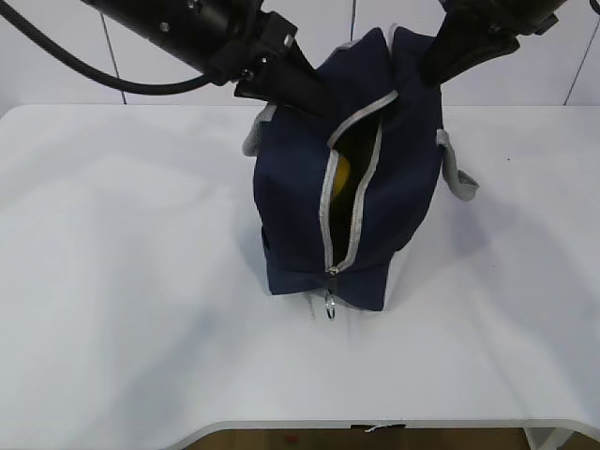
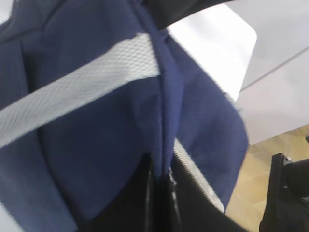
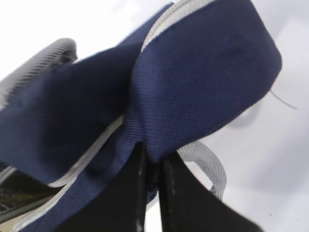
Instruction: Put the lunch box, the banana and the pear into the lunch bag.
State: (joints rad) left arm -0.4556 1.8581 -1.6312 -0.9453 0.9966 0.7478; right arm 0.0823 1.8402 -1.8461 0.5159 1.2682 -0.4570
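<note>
Lunch bag [image 1: 300, 216] pinched at both top edges — left gripper [image 2: 161, 193] and right gripper [image 3: 152, 188] clamp fabric; something yellow shows inside. Next, probably, release.

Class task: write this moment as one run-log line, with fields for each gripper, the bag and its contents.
left gripper: shut on lunch bag | right gripper: shut on lunch bag | zipper: open | inside: something yellow

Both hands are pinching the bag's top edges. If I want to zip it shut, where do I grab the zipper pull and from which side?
Take the ring pull: it hangs free at the low front end of the open zipper on the lunch bag, just above the table. Come in low from the camera-side front, where nothing blocks it. The ring is thin, so pinch across it.
</note>
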